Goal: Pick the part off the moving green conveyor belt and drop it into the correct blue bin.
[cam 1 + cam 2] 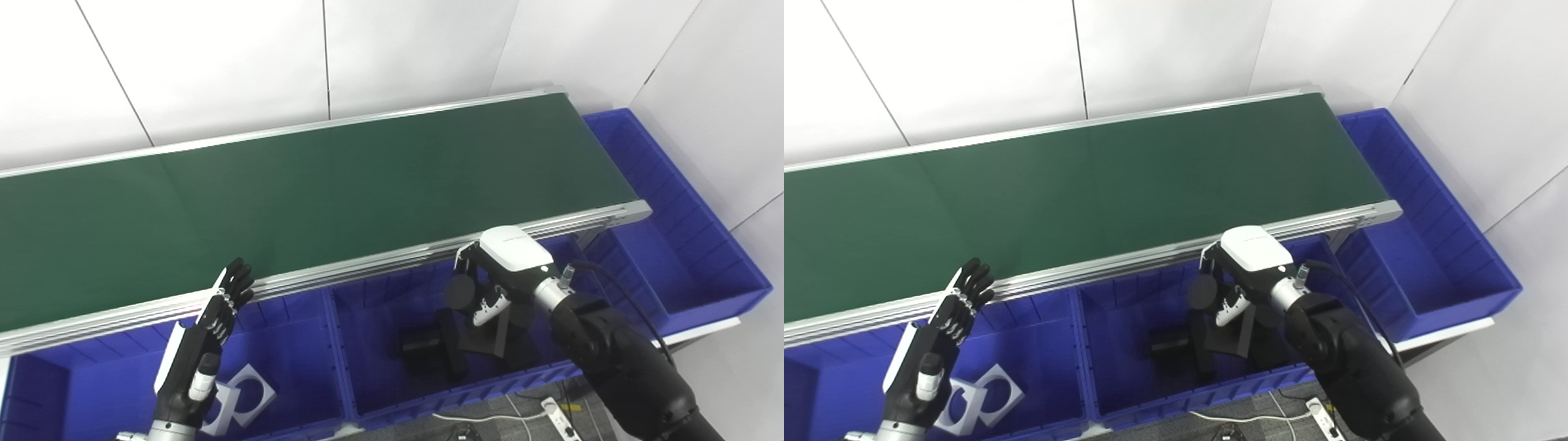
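Observation:
The green conveyor belt (337, 184) runs from left to right and carries no part. My right hand (499, 269), with its white back up, is shut on a round black part (459, 293) and holds it above the middle blue bin (429, 401), just in front of the belt's rail. Several black parts (429, 349) lie in that bin under the hand. My left hand (208, 331) is open, fingers straight and pointing up, at the belt's front rail above the left blue bin (294, 343).
White square parts with round holes (245, 398) lie in the left bin. A larger blue bin (674, 245) stands past the belt's right end. A white power strip (560, 416) and cables lie on the floor in front. White walls stand behind.

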